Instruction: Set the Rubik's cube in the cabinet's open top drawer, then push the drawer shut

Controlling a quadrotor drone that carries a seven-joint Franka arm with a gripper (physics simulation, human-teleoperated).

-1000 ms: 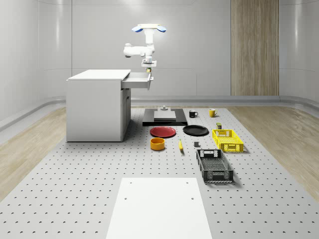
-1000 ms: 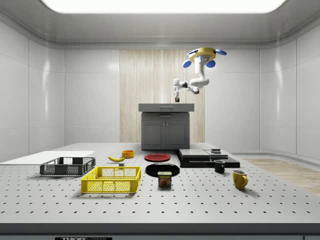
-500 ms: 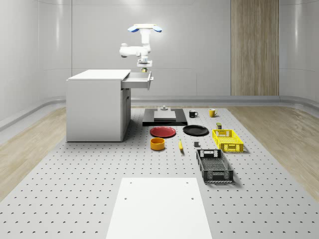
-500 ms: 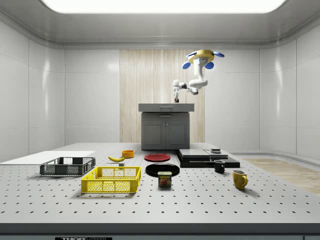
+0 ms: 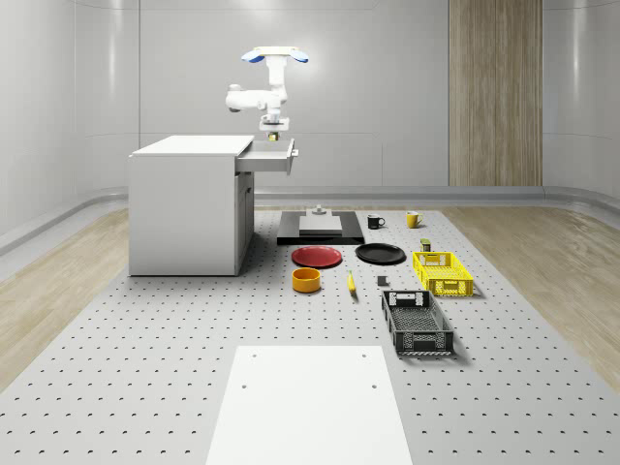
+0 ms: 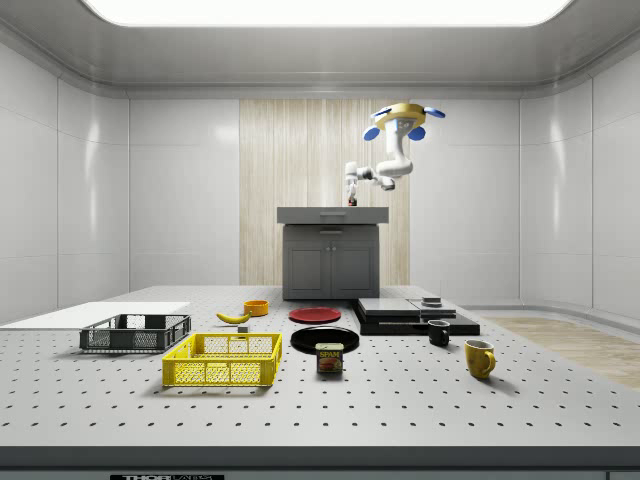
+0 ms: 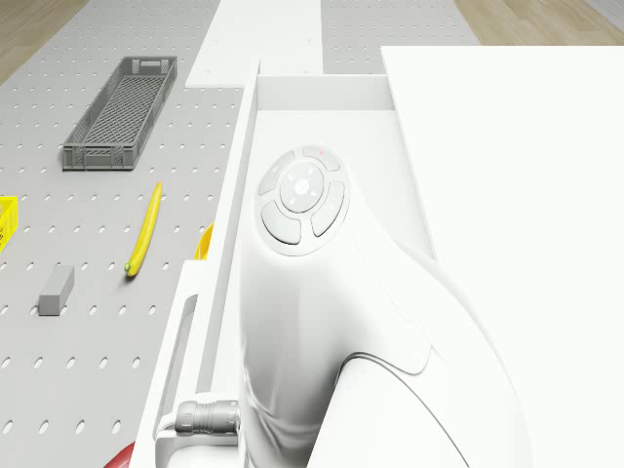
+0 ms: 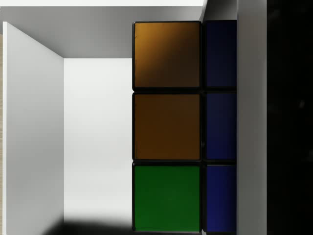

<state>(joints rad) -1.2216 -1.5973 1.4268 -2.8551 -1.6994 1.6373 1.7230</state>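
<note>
Drone (image 5: 274, 55) shifted further over drawer (image 5: 272, 155); end effector (image 5: 273, 129) pinching Rubik's cube (image 8: 183, 127), fingers hidden.

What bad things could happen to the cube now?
The Rubik's cube is held in the gripper above the open top drawer, with the drone hovering over it. If let go off-centre, it might hit the drawer's wall and bounce out. The arm hangs close to the cabinet and could bump it.
</note>
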